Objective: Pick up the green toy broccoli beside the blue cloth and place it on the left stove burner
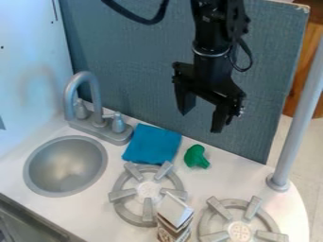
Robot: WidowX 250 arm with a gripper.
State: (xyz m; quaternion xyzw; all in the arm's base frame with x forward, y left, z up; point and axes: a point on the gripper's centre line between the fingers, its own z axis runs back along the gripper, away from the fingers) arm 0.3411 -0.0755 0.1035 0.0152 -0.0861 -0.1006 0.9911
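Toward the near edge of the desk, one gable-top carton is standing beside the left of two gray stove burners; the right burner is lying nearer the right edge, and the left burner is showing five prongs. One round metal sink is sitting toward the left edge. Farther back, one small green toy, perhaps a vegetable, is lying near the back edge, just beside one blue cloth, which is lying flat between it and the one faucet with its two handles. One gray pole is rising near the back right corner. One black hand is hanging above the back edge, its two fingers standing apart: it is open, gripping nothing and touching nothing, with the green toy nearest below. So nothing is being lifted or carried, and both toy and cloth are resting on the desk, ungripped. Behind, one blue-gray panel is standing upright.
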